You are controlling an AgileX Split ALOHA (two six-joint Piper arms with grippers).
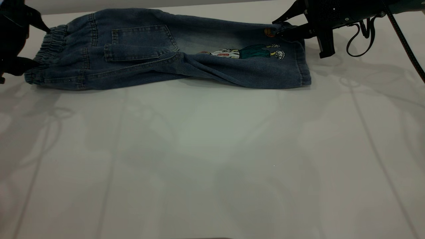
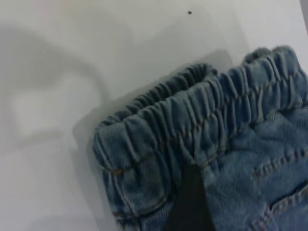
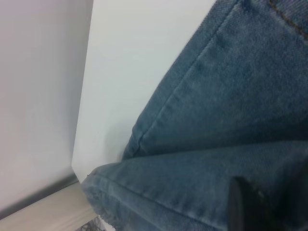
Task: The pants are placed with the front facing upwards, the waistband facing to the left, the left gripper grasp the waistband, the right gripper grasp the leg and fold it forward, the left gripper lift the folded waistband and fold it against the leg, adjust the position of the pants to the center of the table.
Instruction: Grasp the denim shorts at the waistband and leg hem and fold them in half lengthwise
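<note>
The pants (image 1: 166,49), small blue denim jeans folded lengthwise, lie flat along the far part of the white bench (image 1: 212,159), rear patch pocket (image 1: 141,41) up. The denim is soft and faded, with tan stitching. The waistband (image 1: 49,46), a ruched elastic band with crinkled gathers, is the end at the exterior view's left; the leg (image 1: 265,63) runs right to a stitched hem cuff, carrying a cartoon print (image 1: 249,52) and an orange ball (image 1: 269,32).

The left tool (image 1: 36,43) reaches in from the left edge, its black fingers spread apart either side of the waistband's end; one finger (image 2: 191,202) hovers over the denim just under the gathers. The right tool (image 1: 285,28) slants down from the upper right, its pointed fingers at the leg's far hem corner beside the ball; they are slightly parted, but I cannot tell whether they grip cloth.

The smooth, wide near half of the bench stretches out in front of the jeans.
</note>
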